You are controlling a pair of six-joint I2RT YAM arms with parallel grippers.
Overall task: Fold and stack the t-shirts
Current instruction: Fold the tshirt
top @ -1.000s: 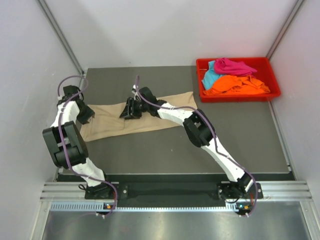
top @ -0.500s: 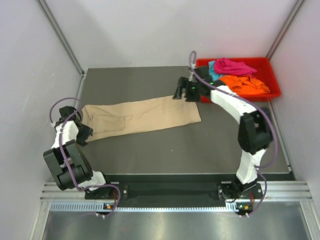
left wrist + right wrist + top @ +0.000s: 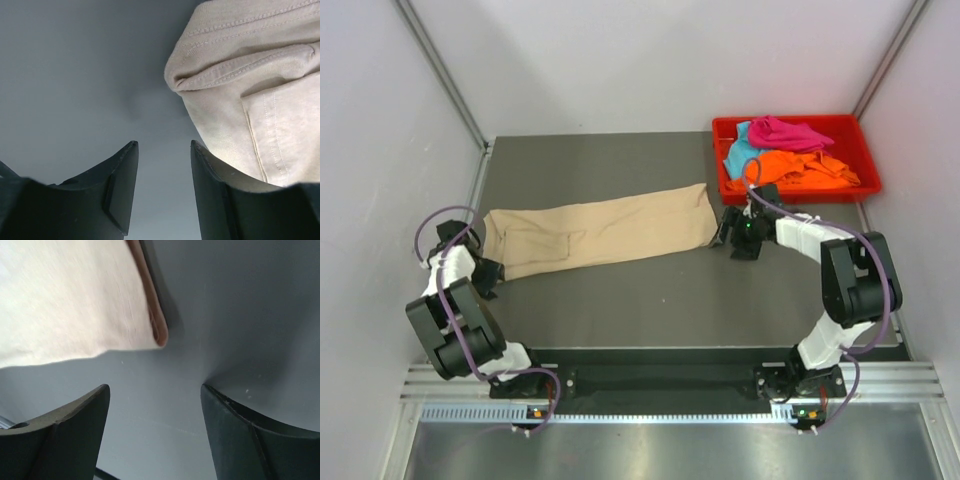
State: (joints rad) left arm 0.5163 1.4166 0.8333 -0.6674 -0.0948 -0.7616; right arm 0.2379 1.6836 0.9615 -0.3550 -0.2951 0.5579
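Long beige t-shirt [image 3: 600, 232] between left gripper [image 3: 164, 145] and right gripper [image 3: 155, 387], both jaws apart and empty

The left arm [image 3: 455, 330] and the right arm [image 3: 850, 285] are made up of white shells joined by bulky black joint housings. Purple cables [image 3: 448, 210] are looped along both. The left hand [image 3: 163, 146] and right hand [image 3: 155, 388] are each fitted with two dark matte fingers [image 3: 117, 190].
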